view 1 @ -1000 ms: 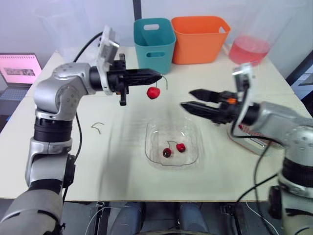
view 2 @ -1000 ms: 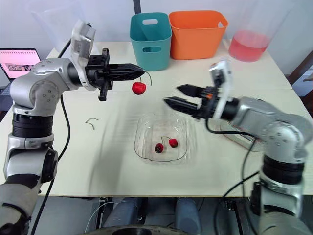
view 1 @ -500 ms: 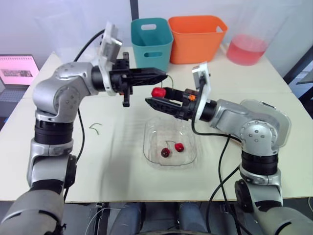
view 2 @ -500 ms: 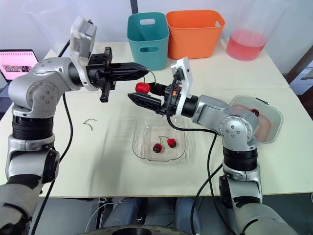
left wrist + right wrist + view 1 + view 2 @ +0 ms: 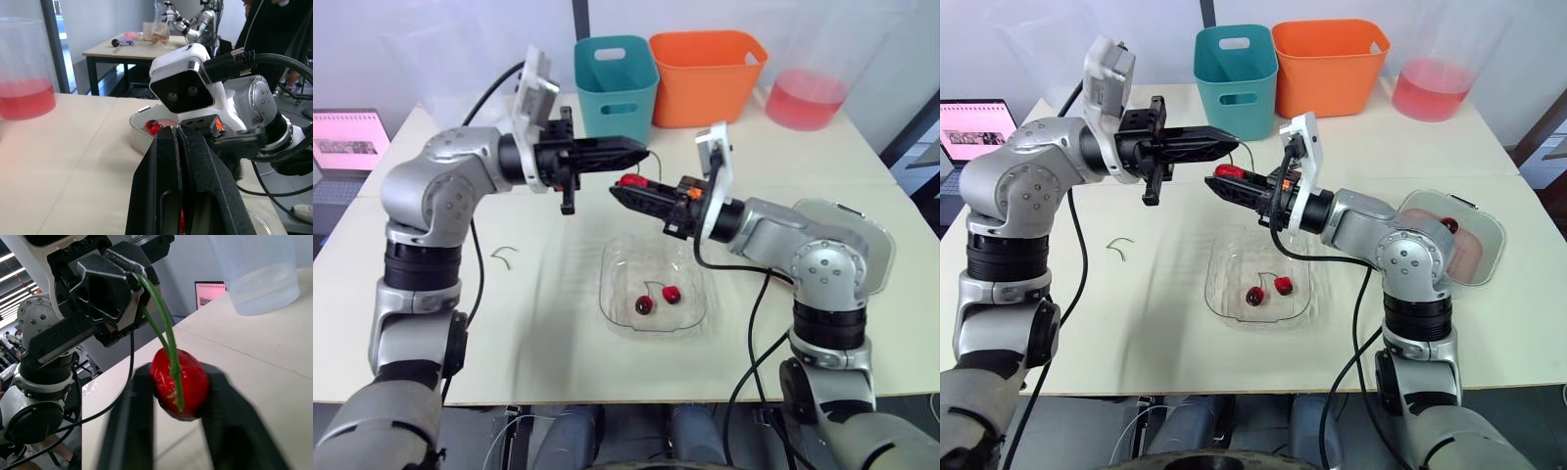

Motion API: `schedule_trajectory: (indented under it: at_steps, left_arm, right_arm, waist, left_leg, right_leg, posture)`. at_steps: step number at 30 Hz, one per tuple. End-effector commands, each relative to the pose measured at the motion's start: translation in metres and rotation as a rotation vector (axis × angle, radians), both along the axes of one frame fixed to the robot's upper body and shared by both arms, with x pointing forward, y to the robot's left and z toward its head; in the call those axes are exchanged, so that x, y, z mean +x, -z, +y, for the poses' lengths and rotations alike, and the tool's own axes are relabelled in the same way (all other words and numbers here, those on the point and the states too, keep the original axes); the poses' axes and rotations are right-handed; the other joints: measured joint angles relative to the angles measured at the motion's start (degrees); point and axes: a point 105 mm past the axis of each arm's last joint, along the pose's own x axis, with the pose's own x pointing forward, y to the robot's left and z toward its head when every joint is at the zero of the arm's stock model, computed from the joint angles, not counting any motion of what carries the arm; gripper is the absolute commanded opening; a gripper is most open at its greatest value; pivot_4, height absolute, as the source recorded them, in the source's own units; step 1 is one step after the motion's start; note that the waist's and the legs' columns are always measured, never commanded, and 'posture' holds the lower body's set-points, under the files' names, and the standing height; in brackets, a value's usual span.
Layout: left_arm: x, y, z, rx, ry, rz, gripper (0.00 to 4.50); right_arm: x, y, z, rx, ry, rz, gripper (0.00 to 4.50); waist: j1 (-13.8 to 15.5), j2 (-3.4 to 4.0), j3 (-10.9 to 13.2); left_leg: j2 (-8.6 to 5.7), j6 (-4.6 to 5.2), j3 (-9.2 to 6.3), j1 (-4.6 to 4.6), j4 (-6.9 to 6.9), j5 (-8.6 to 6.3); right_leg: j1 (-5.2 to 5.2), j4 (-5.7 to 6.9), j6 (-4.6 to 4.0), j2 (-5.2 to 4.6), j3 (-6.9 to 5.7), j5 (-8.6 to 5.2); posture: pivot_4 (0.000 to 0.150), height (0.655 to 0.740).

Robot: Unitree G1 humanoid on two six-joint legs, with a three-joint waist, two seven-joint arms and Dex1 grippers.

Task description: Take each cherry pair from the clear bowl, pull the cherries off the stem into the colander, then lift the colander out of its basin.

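Note:
My left gripper (image 5: 639, 150) is shut on the green stem (image 5: 159, 318) of a red cherry (image 5: 628, 181), held in the air above the clear bowl (image 5: 607, 284). My right gripper (image 5: 621, 190) reaches in from the right, and its two fingers press on either side of that cherry (image 5: 178, 382). One cherry pair (image 5: 656, 296) lies in the bowl. The pinkish colander (image 5: 1469, 257) sits in its white basin (image 5: 1498, 235) at the right, behind my right arm, with cherries (image 5: 1446, 225) in it.
A loose stem (image 5: 505, 256) lies on the table left of the bowl. A teal bin (image 5: 615, 73), an orange bin (image 5: 710, 73) and a clear jug of red liquid (image 5: 813, 98) stand along the back. A laptop (image 5: 347, 137) is at far left.
My right gripper swung left from the table's right side to the hanging cherry and closed its fingers around it. My left gripper stayed put with the stem.

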Motion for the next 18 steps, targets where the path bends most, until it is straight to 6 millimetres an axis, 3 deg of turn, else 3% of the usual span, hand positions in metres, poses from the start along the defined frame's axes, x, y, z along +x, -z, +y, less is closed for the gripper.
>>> schedule_trajectory:
  at_steps: [1,18]
  left_arm:
    - [-0.003,-0.006,0.0,-0.011,0.008,-0.03,0.0]
    - [0.002,-0.013,0.0,-0.023,0.002,-0.052,0.0]
  right_arm:
    - [-0.009,-0.011,0.004,0.023,-0.032,-0.043,0.64]
    - [-0.021,0.041,0.001,-0.187,-0.056,0.002,0.64]
  waist:
    - [0.0,0.0,0.0]
    - [-0.02,0.0,0.0]
  left_leg:
    - [0.0,0.0,0.0,0.0,0.0,0.0]
    - [0.0,0.07,0.01,0.0,-0.01,-0.04]
  right_leg:
    - [0.0,0.0,0.0,0.0,0.0,0.0]
    - [-0.01,-0.01,0.0,0.03,0.0,0.0]
  posture:
    - [0.15,0.74]
    - [0.15,0.74]
